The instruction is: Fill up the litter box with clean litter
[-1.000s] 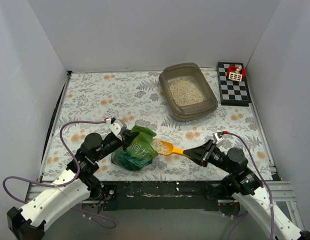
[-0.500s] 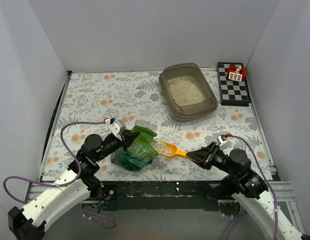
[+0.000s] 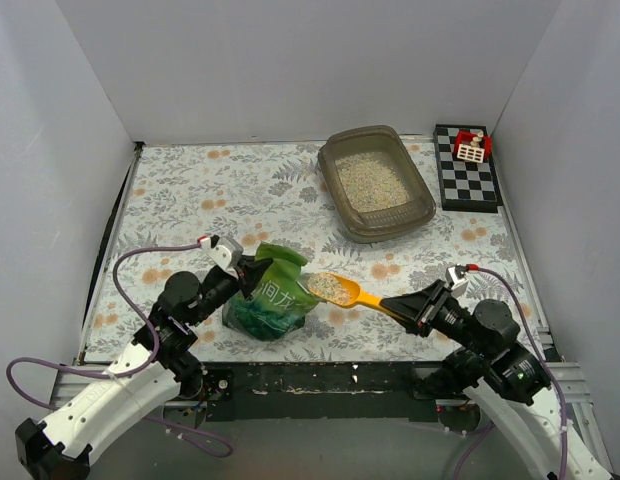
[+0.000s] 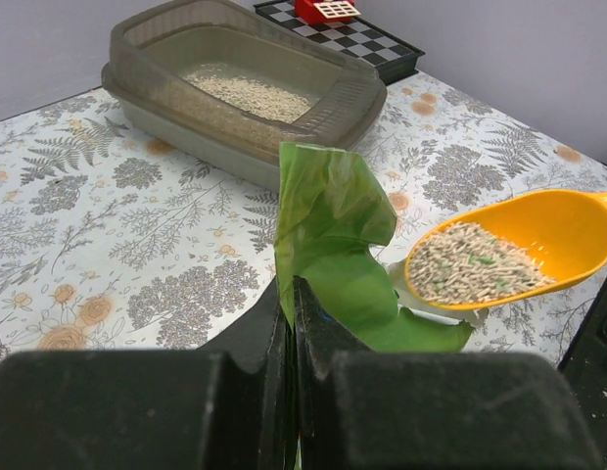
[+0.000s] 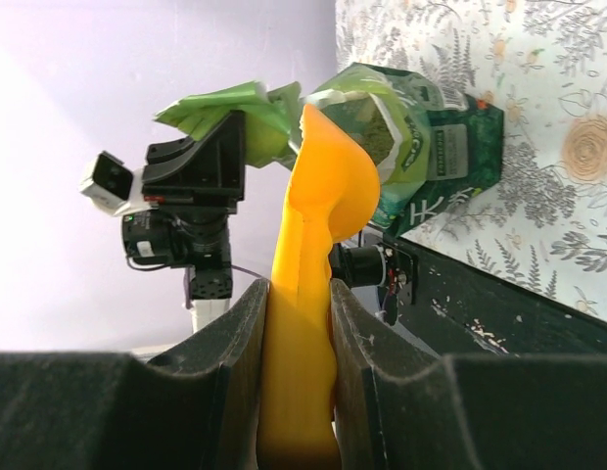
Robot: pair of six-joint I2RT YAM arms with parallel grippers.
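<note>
Right fingers [image 5: 235, 372]: clamped on scoop [image 3: 342, 291] handle. Left fingers [image 4: 259, 338]: pressed shut on green bag [image 3: 275, 300] lip. Clean litter [image 4: 475, 262] heaped in scoop bowl, just beside bag mouth; litter box [image 3: 428, 208] well apart, back of tabletop, right of centre [image 3: 190, 190]. Keep bowl level in transit; tip only once past box rim; hold bag upright.

A flowered tablecloth [image 3: 200, 190] in greys and oranges covered the table, with plain white walls [image 3: 290, 60] on three sides. Near the front edge stood a crinkled green foil bag [image 3: 272, 300] with white lettering, its top open and one flap pulled upward. A yellow-orange scoop [image 3: 352, 293] had its bowl just beside the bag's mouth, handle pointing off to the right. At the far right corner lay a black-and-white checkered board [image 3: 466, 175], with a small red-and-white toy [image 3: 472, 148] at its far end.
</note>
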